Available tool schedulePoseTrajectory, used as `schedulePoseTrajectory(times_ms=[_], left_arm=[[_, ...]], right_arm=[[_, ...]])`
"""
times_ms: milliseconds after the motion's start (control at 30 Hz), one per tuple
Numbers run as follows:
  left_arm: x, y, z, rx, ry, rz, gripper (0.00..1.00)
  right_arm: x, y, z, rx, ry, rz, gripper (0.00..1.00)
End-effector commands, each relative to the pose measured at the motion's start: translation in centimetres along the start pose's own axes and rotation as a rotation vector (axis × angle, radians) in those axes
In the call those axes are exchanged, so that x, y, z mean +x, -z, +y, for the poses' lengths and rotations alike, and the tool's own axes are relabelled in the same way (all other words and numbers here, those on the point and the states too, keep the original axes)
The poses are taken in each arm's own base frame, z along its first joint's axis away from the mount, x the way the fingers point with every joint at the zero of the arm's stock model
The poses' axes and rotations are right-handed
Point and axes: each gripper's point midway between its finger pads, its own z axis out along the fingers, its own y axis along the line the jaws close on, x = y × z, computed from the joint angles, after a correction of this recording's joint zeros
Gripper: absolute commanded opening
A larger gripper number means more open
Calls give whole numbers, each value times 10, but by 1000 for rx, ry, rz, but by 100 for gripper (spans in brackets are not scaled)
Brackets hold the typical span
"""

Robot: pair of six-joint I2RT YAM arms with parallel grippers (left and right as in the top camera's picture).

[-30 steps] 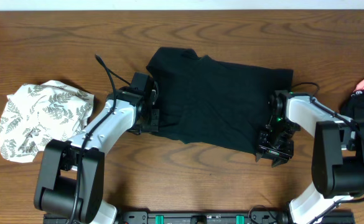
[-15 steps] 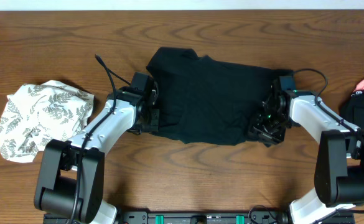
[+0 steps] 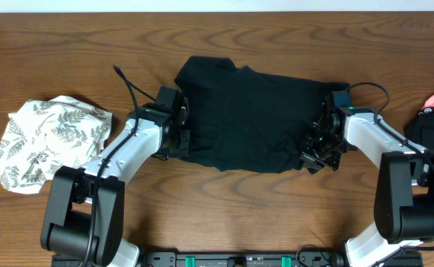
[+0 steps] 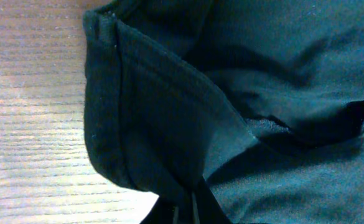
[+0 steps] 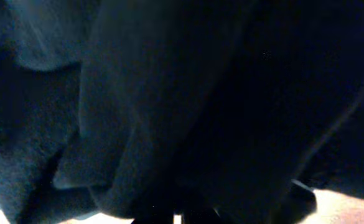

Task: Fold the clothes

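- Gripping both sides of the black shirt (image 3: pixel 254 119) is my step now: the left gripper (image 3: pixel 180 142) is clenched on its left hem, and the right gripper (image 3: pixel 316 155) is clamped on bunched fabric at its right edge.
- The shirt lies spread mid-table (image 3: pixel 224 215) between the arms, well apart from the white leaf-print cloth (image 3: pixel 50 141) and the black-and-pink garment (image 3: pixel 433 119).
- In the left wrist view the stitched hem (image 4: pixel 138 118) runs into the fingertips (image 4: pixel 194 208), so I judge that hold sound.
- The right wrist view is dark, and I cannot tell how many layers are caught.
- I would lift both sides together and level, then carry the near edge over toward the far edge with the cloth taut.
- An uneven lift could twist or drag the shirt.
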Motion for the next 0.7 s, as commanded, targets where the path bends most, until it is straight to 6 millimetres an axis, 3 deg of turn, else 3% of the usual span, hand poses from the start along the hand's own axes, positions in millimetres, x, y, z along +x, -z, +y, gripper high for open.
schedulePoseTrajectory(times_ms=[0, 100, 233, 333, 433, 533, 667], left_arm=[[-7, 8, -1, 1, 2, -24, 6], [-4, 10, -1, -1, -1, -15, 6], [-5, 22, -2, 5, -7, -43, 6], [-9, 42, -5, 19, -11, -101, 6], [-13, 66, -8, 36, -17, -177, 6], [-17, 88, -11, 52, -23, -248, 6], [-20, 110, -13, 69, -30, -323, 6]], right_arm=[[11, -7, -23, 98, 63, 14, 2], [9, 19, -14, 69, 129, -68, 2], [8, 67, -16, 80, 150, -233, 1], [7, 106, -23, 87, 138, -372, 1], [7, 131, -29, 74, 121, -471, 1], [5, 139, -35, 71, 114, -501, 1], [0, 136, -39, 88, 146, -489, 1]])
